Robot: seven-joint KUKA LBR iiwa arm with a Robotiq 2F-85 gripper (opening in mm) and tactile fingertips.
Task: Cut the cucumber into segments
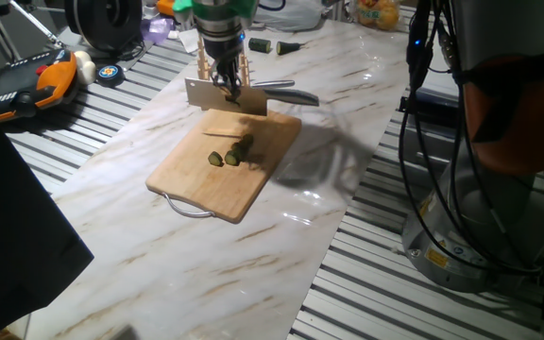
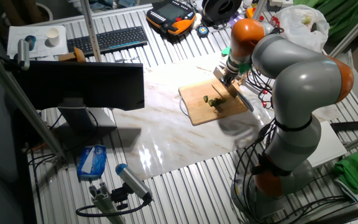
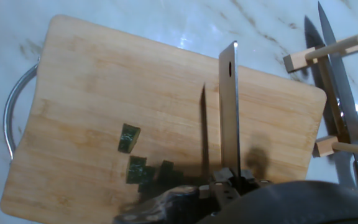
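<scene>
My pincer (image 1: 227, 87) is clenched on the spine of a broad cleaver (image 1: 225, 96), which hangs blade-down above the far edge of the wooden board (image 1: 196, 179). In the hand view the blade runs edge-on straight away from me, with its thin shadow on the wood just beside it, so I judge the edge is lifted clear of the board, not resting on it.

The cucumber (image 1: 243, 148) lies near the middle of the board, a short dark green stub, and the segments (image 1: 223, 158) sit touching or just beside it: small chunks with paler cut faces. In the hand view one chunk (image 3: 128, 137) lies a little apart from the cluster (image 3: 146, 172) nearer my wrist. I cannot tell how much uncut length is left.

So I judge I am mid-task, between strokes: some cuts are made and the knife is raised, off to one side of the stub. The next move calls for bringing the blade over the remaining piece, square across its length, then pressing straight down. The stub is short and round, so it may roll or skid under the edge.

Past the board stands a wooden knife rack (image 3: 328, 53) with other knives (image 3: 344, 106). I can read no brand, label or writing anywhere; things at the table's ends are too small to make out
</scene>
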